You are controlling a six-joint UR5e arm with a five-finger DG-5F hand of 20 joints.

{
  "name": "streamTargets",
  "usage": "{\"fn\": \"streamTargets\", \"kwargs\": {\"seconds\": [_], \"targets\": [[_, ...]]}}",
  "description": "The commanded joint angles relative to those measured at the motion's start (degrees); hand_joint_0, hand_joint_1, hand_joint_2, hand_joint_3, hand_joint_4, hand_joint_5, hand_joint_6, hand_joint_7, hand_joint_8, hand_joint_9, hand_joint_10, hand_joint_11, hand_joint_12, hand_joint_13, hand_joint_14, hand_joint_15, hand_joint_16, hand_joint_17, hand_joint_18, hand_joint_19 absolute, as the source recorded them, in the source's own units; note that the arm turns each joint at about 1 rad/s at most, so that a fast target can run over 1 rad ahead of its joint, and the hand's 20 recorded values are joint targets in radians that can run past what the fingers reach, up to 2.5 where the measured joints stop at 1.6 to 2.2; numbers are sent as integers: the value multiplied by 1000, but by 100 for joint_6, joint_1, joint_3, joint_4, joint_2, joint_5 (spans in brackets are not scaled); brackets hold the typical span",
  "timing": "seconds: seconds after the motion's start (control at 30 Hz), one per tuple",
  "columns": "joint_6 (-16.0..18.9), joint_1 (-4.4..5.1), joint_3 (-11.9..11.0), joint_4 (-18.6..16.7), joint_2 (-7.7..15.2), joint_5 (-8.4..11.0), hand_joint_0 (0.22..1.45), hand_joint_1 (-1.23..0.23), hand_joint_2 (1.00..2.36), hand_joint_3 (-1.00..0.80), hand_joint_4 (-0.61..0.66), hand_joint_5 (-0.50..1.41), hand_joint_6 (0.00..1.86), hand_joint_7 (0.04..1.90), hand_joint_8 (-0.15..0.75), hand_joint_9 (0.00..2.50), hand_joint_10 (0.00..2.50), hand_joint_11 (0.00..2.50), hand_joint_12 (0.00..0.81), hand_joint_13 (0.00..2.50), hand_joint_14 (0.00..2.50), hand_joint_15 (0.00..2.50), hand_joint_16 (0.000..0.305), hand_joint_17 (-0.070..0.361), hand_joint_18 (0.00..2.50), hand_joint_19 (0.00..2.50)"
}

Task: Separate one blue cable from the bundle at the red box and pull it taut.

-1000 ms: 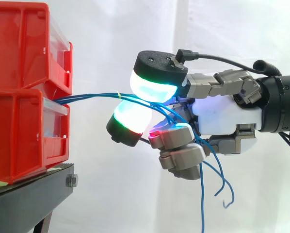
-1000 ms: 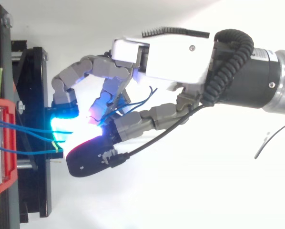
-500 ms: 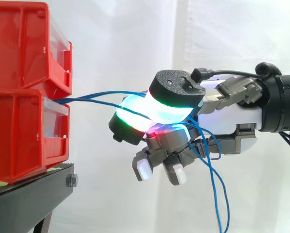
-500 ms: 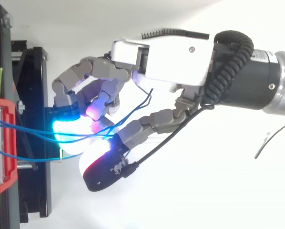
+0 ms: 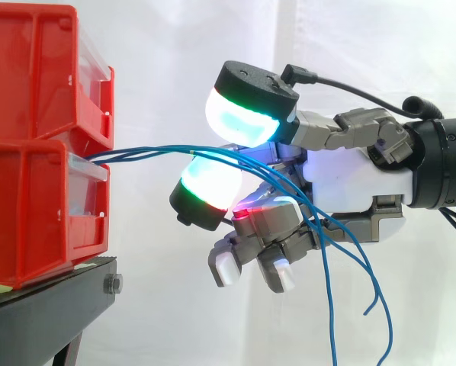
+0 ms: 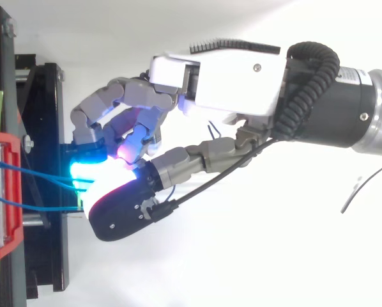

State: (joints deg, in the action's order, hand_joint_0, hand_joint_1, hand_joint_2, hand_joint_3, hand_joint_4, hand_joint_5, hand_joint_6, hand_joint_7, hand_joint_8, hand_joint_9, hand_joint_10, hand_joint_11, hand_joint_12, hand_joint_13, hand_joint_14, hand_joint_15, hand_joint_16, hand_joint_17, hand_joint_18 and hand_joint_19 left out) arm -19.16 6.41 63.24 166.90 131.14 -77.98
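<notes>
Side view, white curtain (image 5: 175,46) behind: blue cables (image 5: 148,150) run from red bins (image 5: 30,191) at the stand's (image 5: 52,293) edge into the hand (image 5: 354,183); whether it grips them, we cannot tell.

Robot hand (image 5: 354,187): white palm, grey fingers (image 5: 270,225), black-capped glowing cyan pads (image 5: 239,122).

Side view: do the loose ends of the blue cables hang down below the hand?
Yes, past the hand the blue cables droop, their ends hanging well beneath it.

cables (image 5: 152,151) run from stacked bins (image 5: 37,191) rightward into the hand (image 5: 358,183).
</notes>
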Motion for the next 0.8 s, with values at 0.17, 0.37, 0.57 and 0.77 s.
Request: {"fn": "streamTargets", "kwargs": {"seconds": [0.17, 0.37, 0.57, 0.77], "targets": [[0, 1, -4, -18, -1, 2, 609, -556, 1013, -318, 64, -151, 823, 1132, 277, 1222, 16, 1595, 403, 681, 26, 863, 47, 106, 740, 1189], [0, 1, 4, -18, -1, 2, 595, -679, 1016, -146, 66, -150, 848, 1179, 309, 1247, 12, 1610, 433, 713, 26, 858, 54, 122, 797, 1139], [0, 1, -4, -9, 8, 2, 629, -839, 1019, -139, 18, -173, 869, 1228, 280, 1175, 15, 1636, 410, 664, 28, 844, 51, 115, 743, 1131], [0, 1, -4, -18, -1, 2, 730, -909, 1007, -399, 1, -188, 879, 1197, 270, 1134, 17, 1621, 397, 638, 28, 810, 51, 115, 728, 1066]]}}
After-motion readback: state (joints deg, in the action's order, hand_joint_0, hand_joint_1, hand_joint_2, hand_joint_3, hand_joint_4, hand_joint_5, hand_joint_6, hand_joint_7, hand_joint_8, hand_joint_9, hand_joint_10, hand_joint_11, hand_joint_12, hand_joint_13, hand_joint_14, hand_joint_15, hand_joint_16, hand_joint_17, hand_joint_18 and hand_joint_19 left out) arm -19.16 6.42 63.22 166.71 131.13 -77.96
